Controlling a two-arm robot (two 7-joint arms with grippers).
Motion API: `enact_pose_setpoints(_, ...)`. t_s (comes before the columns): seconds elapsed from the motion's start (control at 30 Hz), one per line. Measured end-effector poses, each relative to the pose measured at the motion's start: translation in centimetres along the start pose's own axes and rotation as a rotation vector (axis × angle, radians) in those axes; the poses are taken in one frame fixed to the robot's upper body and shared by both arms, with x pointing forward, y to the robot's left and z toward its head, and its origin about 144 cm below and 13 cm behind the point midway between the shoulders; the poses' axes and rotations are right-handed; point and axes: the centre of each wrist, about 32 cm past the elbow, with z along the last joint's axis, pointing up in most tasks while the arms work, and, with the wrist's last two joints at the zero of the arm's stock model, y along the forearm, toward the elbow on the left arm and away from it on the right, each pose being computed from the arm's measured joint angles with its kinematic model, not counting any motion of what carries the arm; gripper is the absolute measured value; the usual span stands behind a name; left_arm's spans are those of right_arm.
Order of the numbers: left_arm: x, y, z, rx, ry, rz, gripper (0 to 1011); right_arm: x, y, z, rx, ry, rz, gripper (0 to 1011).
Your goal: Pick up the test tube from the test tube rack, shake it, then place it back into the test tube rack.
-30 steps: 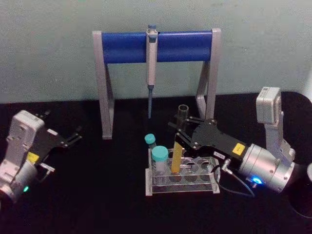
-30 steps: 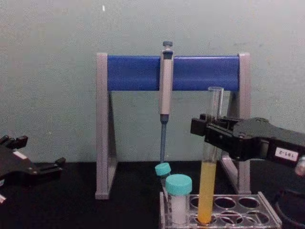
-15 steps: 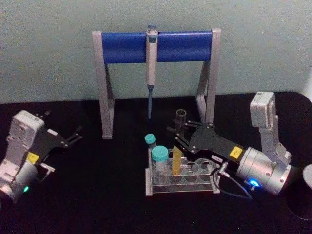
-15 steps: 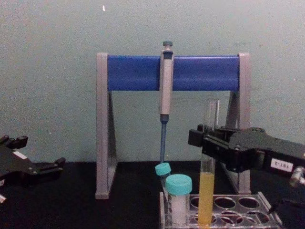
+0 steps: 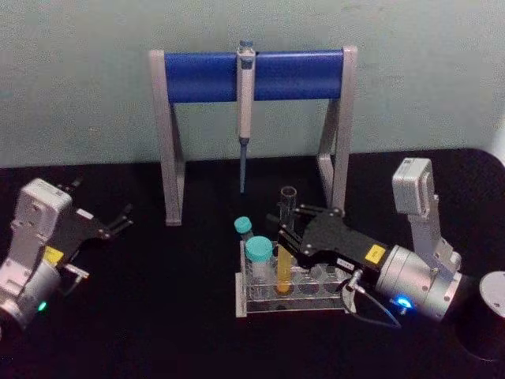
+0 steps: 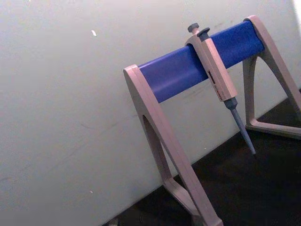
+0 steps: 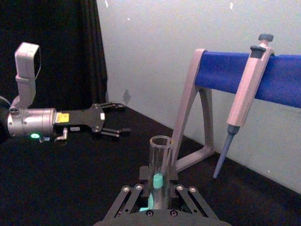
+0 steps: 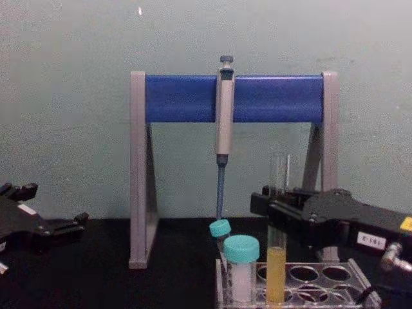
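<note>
**Tube down in rack, my R claw clamped on it**

My L gripper (image 5: 122, 219) sits far left over the black table (image 5: 173, 316), well apart from the work, fingers spread, nothing btwn them. The R wrist view shows the same: L claw (image 7: 120, 118) agape and empty.

Centre-back: blue-and-grey pipette stand (image 5: 205, 76) w/ the pipette (image 5: 245, 95) hanging off the bar, tip down.

In front of it, the test tube rack (image 5: 296, 306). At its left end are two teal-capped vials (image 5: 258, 251), the smaller one behind the bigger.

Just right of the big vial is the test tube (image 5: 283, 268), upright, lower end w/ yellow-orange liquid down in a hole, open top well above the rack. Can't tell if it's fully seated.

My R gripper (image 5: 284, 229) reaches in from the right, above the rack, fingers closed on the tube's clear upper part. Chest view: claw (image 8: 277, 206) wraps the tube (image 8: 277, 283) above the liquid line.
</note>
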Motion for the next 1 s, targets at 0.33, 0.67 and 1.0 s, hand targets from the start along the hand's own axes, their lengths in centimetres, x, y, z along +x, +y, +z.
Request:
enact_pose_setpoints(0.33, 0.0, 0.0, 0.0, 0.000, 0.000, 0.000, 1001, -0.1, 0.2, -0.7, -0.018, -0.011, -0.011, 232)
enact_pose_setpoints(0.67, 0.0, 0.0, 0.0, 0.000, 0.000, 0.000, 1001, -0.1, 0.3, -1.2, -0.030, -0.012, -0.018, 232)
enact_pose_setpoints(1.0, 0.0, 0.0, 0.0, 0.000, 0.000, 0.000, 1001, -0.1, 0.2, -1.3, -0.036, -0.018, -0.022, 232)
